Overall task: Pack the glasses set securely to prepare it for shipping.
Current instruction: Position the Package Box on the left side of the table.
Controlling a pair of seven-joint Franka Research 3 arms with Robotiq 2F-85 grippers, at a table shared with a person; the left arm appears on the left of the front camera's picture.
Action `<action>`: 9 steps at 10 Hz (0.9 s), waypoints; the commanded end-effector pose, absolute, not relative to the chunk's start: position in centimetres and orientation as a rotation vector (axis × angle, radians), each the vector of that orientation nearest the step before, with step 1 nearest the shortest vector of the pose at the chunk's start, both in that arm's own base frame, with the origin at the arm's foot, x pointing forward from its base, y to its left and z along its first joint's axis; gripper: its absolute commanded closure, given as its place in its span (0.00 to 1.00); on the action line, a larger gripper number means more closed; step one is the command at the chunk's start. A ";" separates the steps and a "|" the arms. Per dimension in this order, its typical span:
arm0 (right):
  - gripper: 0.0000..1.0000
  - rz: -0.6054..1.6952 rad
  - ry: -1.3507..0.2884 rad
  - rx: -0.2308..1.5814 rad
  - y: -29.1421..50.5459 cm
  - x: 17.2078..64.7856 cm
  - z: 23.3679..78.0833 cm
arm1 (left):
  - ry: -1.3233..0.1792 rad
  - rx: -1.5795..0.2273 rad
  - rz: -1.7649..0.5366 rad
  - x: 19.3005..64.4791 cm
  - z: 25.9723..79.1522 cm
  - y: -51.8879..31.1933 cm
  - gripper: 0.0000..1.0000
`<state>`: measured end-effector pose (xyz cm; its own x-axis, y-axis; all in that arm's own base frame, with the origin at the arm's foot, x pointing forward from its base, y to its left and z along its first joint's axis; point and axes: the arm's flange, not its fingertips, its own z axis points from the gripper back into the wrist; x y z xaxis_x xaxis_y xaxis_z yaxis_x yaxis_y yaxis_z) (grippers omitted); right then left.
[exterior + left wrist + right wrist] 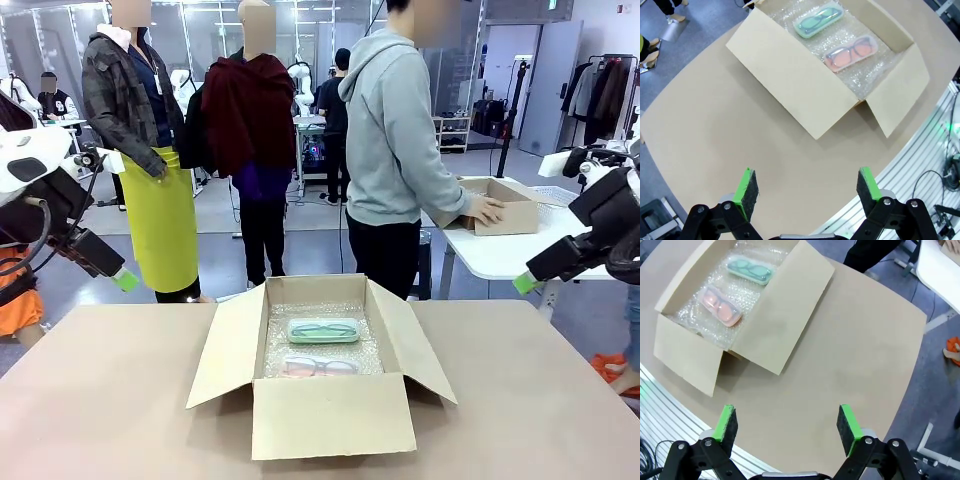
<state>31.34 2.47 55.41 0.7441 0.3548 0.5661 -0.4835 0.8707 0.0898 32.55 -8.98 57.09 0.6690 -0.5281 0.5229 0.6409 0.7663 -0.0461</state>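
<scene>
An open cardboard box (330,415) stands in the middle of the tan table, lined with bubble wrap (320,350). Inside lie the mint-green glasses case (323,330) (818,19) (749,269) toward the far side and the pale pink case (320,367) (851,52) (720,306) nearer me. My left gripper (807,192) hangs open high over the table's left side, well away from the box. My right gripper (786,424) hangs open high over the right side, nothing between its fingers.
The box's four flaps (228,345) are spread outward. A person in a grey hoodie (395,150) stands beyond the far edge, turned away, hands on another cardboard box (505,205) on a white side table (500,250).
</scene>
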 end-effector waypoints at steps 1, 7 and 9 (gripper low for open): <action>0.00 0.462 -0.568 0.241 2.4 31.3 55.4 | -0.532 -0.253 -0.676 32.7 57.2 -8.8 0.00; 0.00 0.462 -0.568 0.241 2.4 31.3 55.4 | -0.532 -0.253 -0.676 32.7 57.2 -8.8 0.00; 0.00 0.462 -0.568 0.241 2.4 31.3 55.4 | -0.532 -0.253 -0.676 32.7 57.2 -8.8 0.00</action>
